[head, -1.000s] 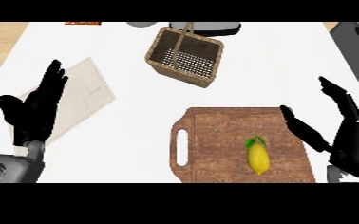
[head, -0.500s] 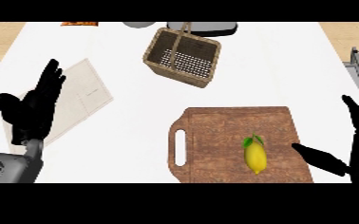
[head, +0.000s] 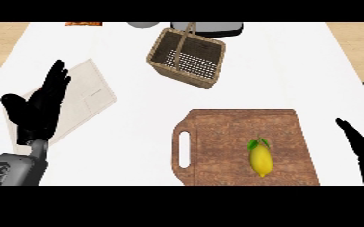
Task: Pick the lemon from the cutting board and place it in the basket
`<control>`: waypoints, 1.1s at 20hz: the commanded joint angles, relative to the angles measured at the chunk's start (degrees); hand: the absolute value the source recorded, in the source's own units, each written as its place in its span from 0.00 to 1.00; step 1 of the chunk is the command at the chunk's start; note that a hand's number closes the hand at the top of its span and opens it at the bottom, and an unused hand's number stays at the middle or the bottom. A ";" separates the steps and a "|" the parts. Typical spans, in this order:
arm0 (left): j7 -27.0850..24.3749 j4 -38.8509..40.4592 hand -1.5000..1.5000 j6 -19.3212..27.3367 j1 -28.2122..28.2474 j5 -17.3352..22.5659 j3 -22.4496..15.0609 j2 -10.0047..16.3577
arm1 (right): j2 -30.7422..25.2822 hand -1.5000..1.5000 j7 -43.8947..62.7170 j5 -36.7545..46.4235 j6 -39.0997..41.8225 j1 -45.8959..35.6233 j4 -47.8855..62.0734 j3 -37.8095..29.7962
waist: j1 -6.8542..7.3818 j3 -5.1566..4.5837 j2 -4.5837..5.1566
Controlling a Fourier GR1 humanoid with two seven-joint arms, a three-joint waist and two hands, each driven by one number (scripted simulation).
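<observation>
The left hand point(head: 37, 109) is seen at the view's left side, resting open with its fingers straight and pointed upward. Nothing is held in it. A pale sheet point(head: 89, 94) is partly covered by this hand and extends to its right and further up on the white counter point(head: 135, 139).

Only a small part of the right hand point(head: 353, 142) is shown, at the view's right edge. Whether it is open or closed cannot be told, and no object is seen in contact with it.

The lemon point(head: 261, 159) is found to the left of the right hand, near it but apart from it and slightly lower in the view. It is laid on the wooden cutting board point(head: 227, 130), toward the board's right half, with its green leaves at the upper end. The board's right edge is set near the right hand with a strip of counter between them. Its handle slot point(head: 183, 149) is turned away from that hand, toward the left hand's side.

The basket point(head: 177, 72) is placed well apart from both hands, up and to the left of the right hand and up and to the right of the left hand. It is woven, set at an angle to the board, and crossed by a handle point(head: 190, 34). Its perforated floor is exposed. A grey object point(head: 213, 27) is partly shown just behind the basket at the counter's far edge.
</observation>
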 commanded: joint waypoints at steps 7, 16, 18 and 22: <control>-3.05 5.14 0.50 -4.57 -0.94 -1.21 2.82 -2.47 | 6.32 0.00 12.79 4.33 4.40 -4.57 -6.58 2.49 | 0.71 0.35 0.21; 0.13 2.83 0.50 -4.81 -1.41 -5.07 4.96 -5.12 | 12.55 0.00 -3.26 8.68 -0.32 2.56 0.52 1.91 | 0.63 0.41 0.17; 2.55 -1.17 0.50 -3.54 -0.60 -6.46 4.07 -5.38 | 17.47 0.00 -1.76 13.95 -2.08 -2.76 6.19 7.02 | 1.00 0.41 0.18; 4.88 3.41 0.50 -4.80 -6.50 -6.80 5.37 -5.90 | 19.40 0.00 -6.66 20.20 -7.47 0.81 8.10 9.23 | 0.50 0.40 0.22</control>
